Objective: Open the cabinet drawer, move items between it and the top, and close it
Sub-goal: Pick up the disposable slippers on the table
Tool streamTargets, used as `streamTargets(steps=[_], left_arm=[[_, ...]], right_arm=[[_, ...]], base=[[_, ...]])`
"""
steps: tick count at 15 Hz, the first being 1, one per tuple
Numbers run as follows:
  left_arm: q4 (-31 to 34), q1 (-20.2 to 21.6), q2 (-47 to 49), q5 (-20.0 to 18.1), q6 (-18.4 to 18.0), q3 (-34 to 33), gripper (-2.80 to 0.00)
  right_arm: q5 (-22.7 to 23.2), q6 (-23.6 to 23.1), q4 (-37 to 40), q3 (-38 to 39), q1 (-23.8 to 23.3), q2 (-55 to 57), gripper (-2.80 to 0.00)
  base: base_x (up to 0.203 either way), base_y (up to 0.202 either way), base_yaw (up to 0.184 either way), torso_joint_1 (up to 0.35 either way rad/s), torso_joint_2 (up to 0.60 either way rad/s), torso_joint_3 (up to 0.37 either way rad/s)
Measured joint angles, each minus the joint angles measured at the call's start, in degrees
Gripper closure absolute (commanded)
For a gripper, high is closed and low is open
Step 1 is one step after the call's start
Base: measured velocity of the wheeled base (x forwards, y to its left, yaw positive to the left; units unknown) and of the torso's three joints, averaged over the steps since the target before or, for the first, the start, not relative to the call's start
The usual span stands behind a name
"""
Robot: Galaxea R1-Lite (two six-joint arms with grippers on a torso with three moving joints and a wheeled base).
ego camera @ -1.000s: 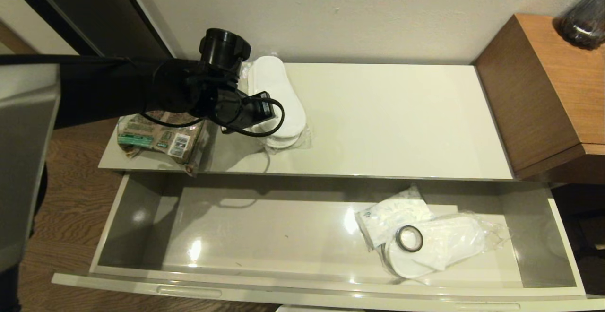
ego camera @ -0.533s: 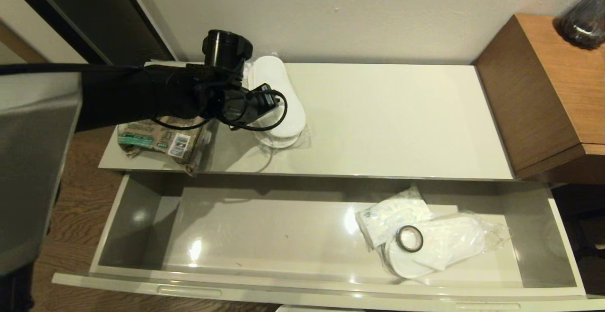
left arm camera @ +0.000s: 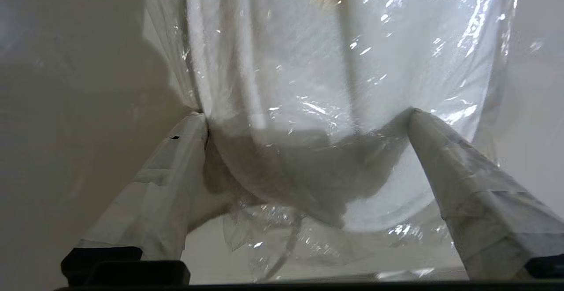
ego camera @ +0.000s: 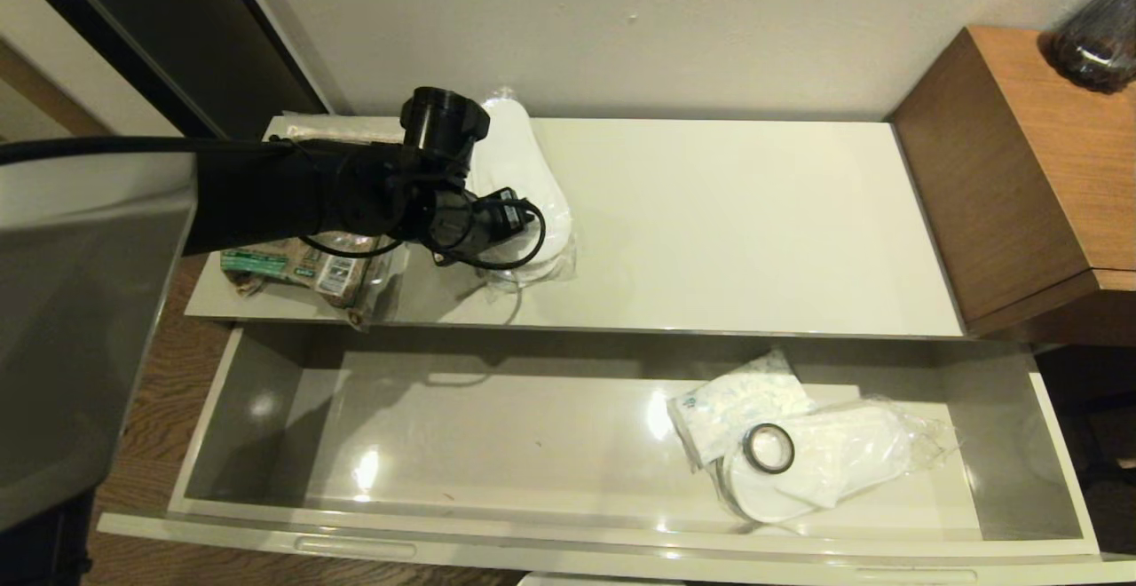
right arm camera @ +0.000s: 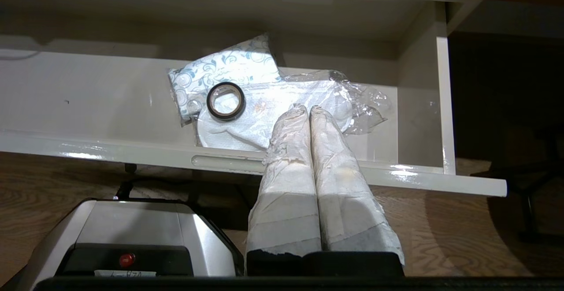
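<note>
Left gripper [left arm camera: 304, 119] stands with its two white-taped fingers [left arm camera: 176, 172] spread wide on both sides of the clear-wrapped pair of slippers [ego camera: 532, 186], which lies on the top [ego camera: 728, 222] in the upper left part of the head view. Compared with a second ago, the jaws have gone from partly closed to wide apart, and the black wrist has shifted a little to the right over the packet. In the left wrist view the plastic wrap bulges between the fingers and touches them, but nothing is clamped. This reads as a reach to grasp: this pair is still to be picked up from the top.

Just to its left, at the left end of the top, lies the brown-and-green packet [ego camera: 302, 266]; its corner hangs slightly over the front edge. The middle and right parts of the top are bare up to the brown wooden unit [ego camera: 1038, 186].

Below, the cabinet drawer [ego camera: 266, 408] is pulled fully out. Its left and middle floor are free. In the lower right of the frame, the second pair of slippers [ego camera: 843, 462] lies with the black tape roll [ego camera: 769, 448] on it, beside a small white sachet [ego camera: 737, 399].

Right gripper [right arm camera: 308, 112] is parked with fingers pressed together, low in front of the drawer.

Probably the fingers should next close on this pair to grip it.
</note>
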State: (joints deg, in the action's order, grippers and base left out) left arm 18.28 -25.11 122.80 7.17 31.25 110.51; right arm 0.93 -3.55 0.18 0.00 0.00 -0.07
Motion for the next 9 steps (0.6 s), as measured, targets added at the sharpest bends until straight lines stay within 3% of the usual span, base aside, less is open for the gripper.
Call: streamTargets(steps=[4, 7, 8, 9], left_arm=[[1.3, 0.0, 0.1, 0.1, -1.0, 0.0, -2.8], [-0.7, 0.0, 0.3, 0.3, -3.6, 0.1, -2.8], [-1.0, 0.0, 0.3, 0.5, -4.9, 0.1, 0.0], [-1.2, 0.0, 0.4, 1.1, -5.6, 0.1, 0.0]], right_arm=[[0.0, 0.0, 0.0, 0.0, 0.0, 0.0, 0.0], [0.0, 0.0, 0.0, 0.0, 0.0, 0.0, 0.0], [0.0, 0.0, 0.0, 0.0, 0.0, 0.0, 0.0], [0.0, 0.0, 0.0, 0.0, 0.0, 0.0, 0.0]], base=[[0.0, 0.0, 0.0, 0.0, 0.0, 0.0], [0.0, 0.0, 0.0, 0.0, 0.0, 0.0], [0.0, 0.0, 0.0, 0.0, 0.0, 0.0], [0.0, 0.0, 0.0, 0.0, 0.0, 0.0]])
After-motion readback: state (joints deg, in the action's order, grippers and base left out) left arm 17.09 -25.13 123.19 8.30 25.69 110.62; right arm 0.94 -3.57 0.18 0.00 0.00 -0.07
